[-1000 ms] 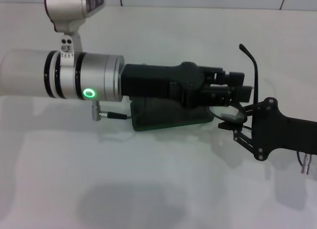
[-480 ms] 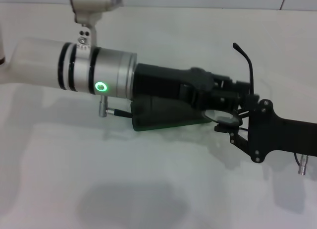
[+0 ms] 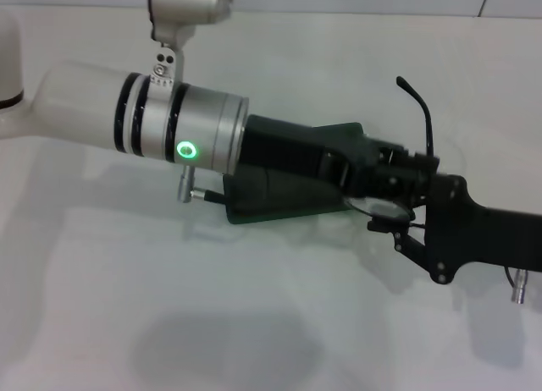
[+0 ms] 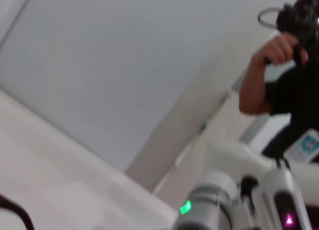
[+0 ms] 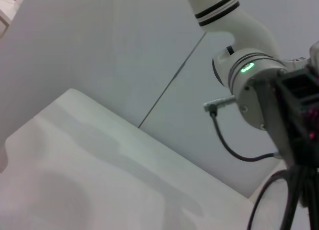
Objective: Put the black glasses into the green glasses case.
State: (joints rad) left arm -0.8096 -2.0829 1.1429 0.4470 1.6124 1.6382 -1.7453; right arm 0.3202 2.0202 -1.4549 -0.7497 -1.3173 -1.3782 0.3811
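Left claw (image 3: 398, 178) advanced, matte green glasses case (image 3: 279, 196), slim black glasses (image 3: 421, 120)

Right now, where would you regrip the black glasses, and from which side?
Probably the raised temple arm of the black glasses: it stands free above both grippers, so come from above. The lens end is held in the air by the right gripper, crowded by the left gripper.
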